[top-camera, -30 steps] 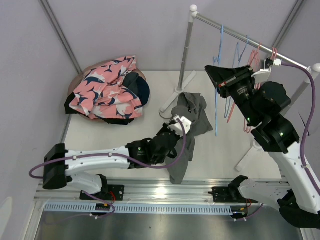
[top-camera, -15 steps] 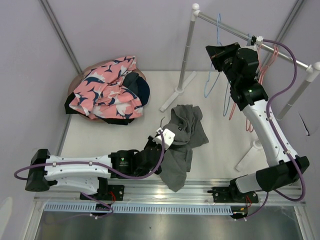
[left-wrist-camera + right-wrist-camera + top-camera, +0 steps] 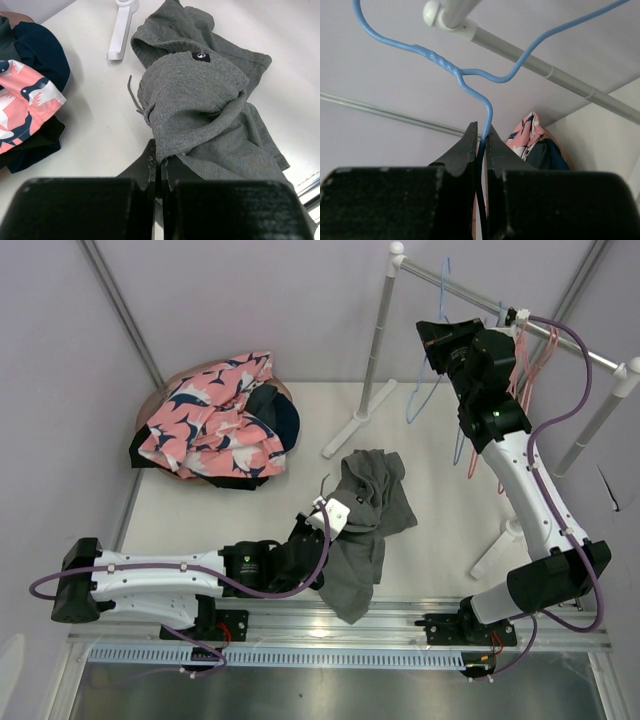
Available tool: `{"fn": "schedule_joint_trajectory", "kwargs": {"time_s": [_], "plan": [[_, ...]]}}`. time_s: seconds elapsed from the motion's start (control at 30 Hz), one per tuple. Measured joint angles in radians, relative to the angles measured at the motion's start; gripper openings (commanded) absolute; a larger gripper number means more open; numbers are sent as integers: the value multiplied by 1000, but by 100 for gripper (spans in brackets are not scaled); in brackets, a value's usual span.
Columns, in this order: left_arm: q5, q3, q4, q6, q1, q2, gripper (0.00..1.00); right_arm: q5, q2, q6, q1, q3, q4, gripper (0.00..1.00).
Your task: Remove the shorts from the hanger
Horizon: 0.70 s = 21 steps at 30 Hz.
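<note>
The grey shorts [image 3: 372, 502] lie crumpled on the table, off any hanger. My left gripper [image 3: 335, 532] is shut on their near edge, and the left wrist view shows the cloth [image 3: 200, 95] pinched between its closed jaws [image 3: 159, 161]. My right gripper [image 3: 436, 340] is raised by the rail [image 3: 470, 295] and shut on the wire of a bare blue hanger [image 3: 424, 392]. In the right wrist view the hanger [image 3: 470, 82] runs up from the jaws [image 3: 481, 132], its hook by the rail's end. The pink printed shorts [image 3: 210, 420], navy shorts [image 3: 282, 416] and black shorts [image 3: 236, 480] lie piled at the far left.
Several empty pink and blue hangers [image 3: 522, 355] hang on the rail. The rack's upright pole [image 3: 380, 340] and white foot [image 3: 352, 426] stand just behind the grey shorts. The foot [image 3: 122, 27] and the pile [image 3: 30, 85] also show in the left wrist view.
My left arm has drawn back toward the near left, dragging the grey shorts along. My right arm has moved the blue hanger forward and slightly down to the rail.
</note>
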Motion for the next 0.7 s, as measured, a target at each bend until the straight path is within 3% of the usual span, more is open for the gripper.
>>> {"fn": "schedule_joint_trajectory", "kwargs": {"time_s": [0.4, 0.43, 0.47, 0.53, 0.57, 0.7], "plan": [[10, 0, -26, -46, -9, 0, 0, 157, -25, 108, 9, -142, 38, 0], [10, 0, -29, -49, -11, 0, 0, 163, -27, 117, 13, -147, 42, 6], [10, 0, -30, -50, -12, 0, 0, 166, -28, 125, 14, -150, 46, 21], [10, 0, -35, -52, -12, -1, 0, 164, -28, 150, 17, -153, 51, 63], [10, 0, -37, -54, -12, -1, 0, 163, -28, 162, 17, -155, 46, 96], [10, -4, -47, -58, -12, -10, 0, 138, -28, 177, 17, -157, 16, 99]]}}
